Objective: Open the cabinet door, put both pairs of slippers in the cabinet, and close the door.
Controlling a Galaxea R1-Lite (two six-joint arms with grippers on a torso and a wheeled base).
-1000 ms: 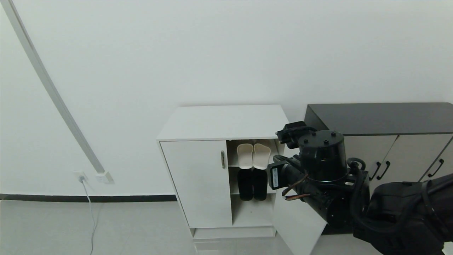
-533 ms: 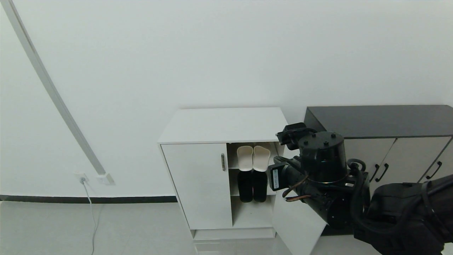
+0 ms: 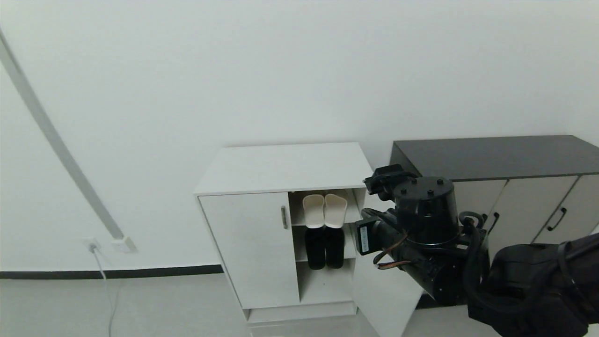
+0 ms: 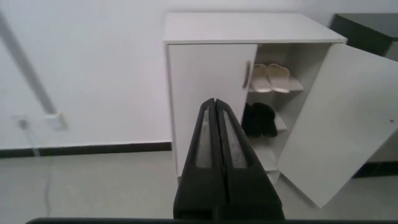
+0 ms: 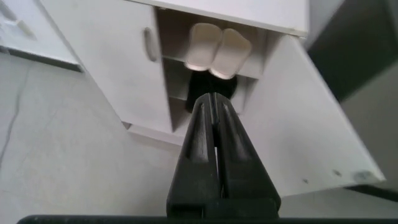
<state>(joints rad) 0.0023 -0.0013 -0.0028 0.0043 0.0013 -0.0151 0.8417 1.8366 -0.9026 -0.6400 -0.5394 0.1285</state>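
The white cabinet (image 3: 281, 168) stands against the wall with its left door (image 3: 248, 248) closed and its right door (image 3: 381, 299) swung open. A cream pair of slippers (image 3: 324, 210) lies on the top shelf. Below it, a black pair of slippers (image 3: 324, 248) lies on the middle shelf. The bottom shelf holds nothing. My right gripper (image 5: 213, 99) is shut and empty, hanging in front of the open compartment beside the open door (image 5: 298, 130). My left gripper (image 4: 214, 102) is shut and empty, farther back, facing the closed door (image 4: 208, 93).
A dark-topped sideboard (image 3: 491, 157) with handled doors stands right of the cabinet, close behind the open door. A slanted wall conduit (image 3: 56, 140) and a socket with a cable (image 3: 100, 271) are at the left. Bare floor (image 3: 140, 304) lies before the cabinet's left side.
The head view has shifted, so the cabinet and sideboard sit a little farther left in the picture. Slippers and doors keep their places relative to each other.
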